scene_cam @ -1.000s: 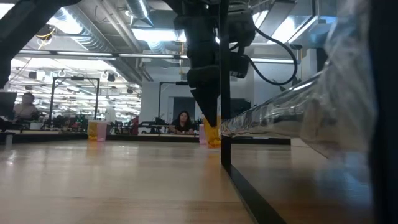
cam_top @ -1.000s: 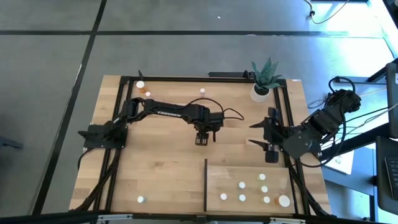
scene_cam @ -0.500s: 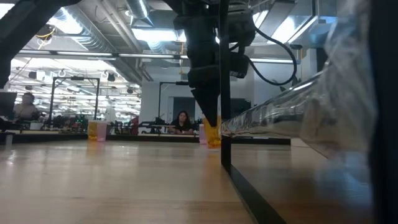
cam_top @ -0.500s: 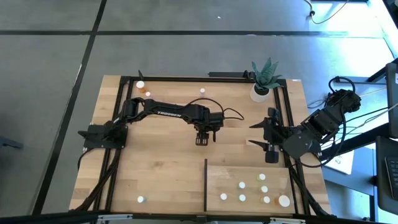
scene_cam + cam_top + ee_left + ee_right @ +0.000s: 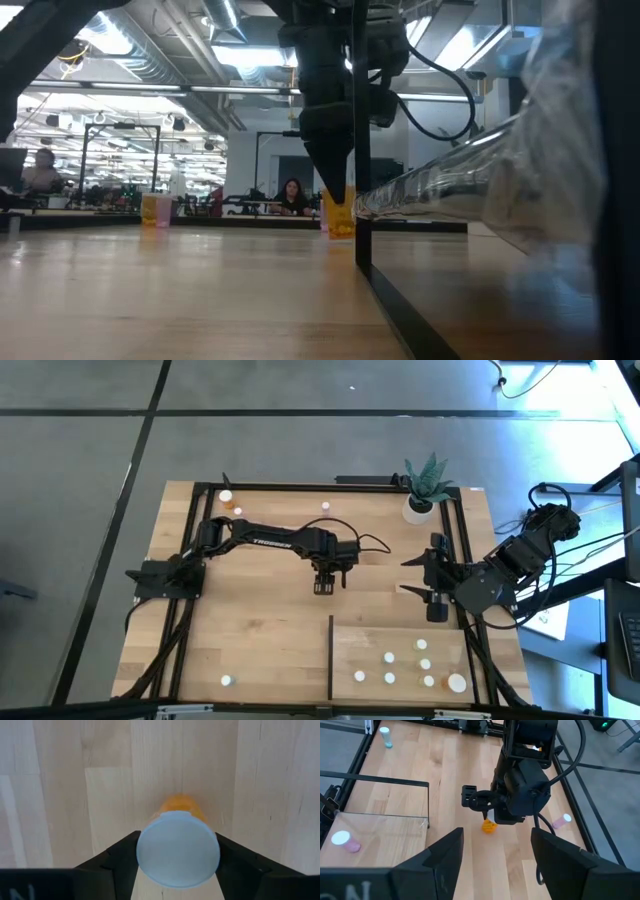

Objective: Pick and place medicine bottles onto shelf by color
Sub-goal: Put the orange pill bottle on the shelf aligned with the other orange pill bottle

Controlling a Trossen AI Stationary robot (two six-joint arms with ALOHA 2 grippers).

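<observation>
Over on the left, the left end effector (image 5: 324, 585) is down at mid-counter, its two dark fingers (image 5: 117, 857) pinching a small orange medicine bottle with a white cap (image 5: 178, 847); the low view shows the bottle's base right at the planks, so whether it has left the light plank counter (image 5: 250, 630) I cannot tell. This looks like the pick step, with the carry to come. The next move, by my reckoning, calls for a clean lift, then a swing towards the rectangular light-wood shelf panel (image 5: 375, 640) at the near right corner. Watch the thin dark upright edge (image 5: 331, 655) on the shelf's left side, standing close to the bottle and between it and the panel; the bottle should clear it from above. The shelf already carries several white-capped bottles (image 5: 390, 678), though bare wood remains near that edge. Further right, the right end effector (image 5: 433, 603) waits with fingers spread just above the shelf's far edge, beside the black rail (image 5: 462, 560), so room on that side is tighter.
</observation>
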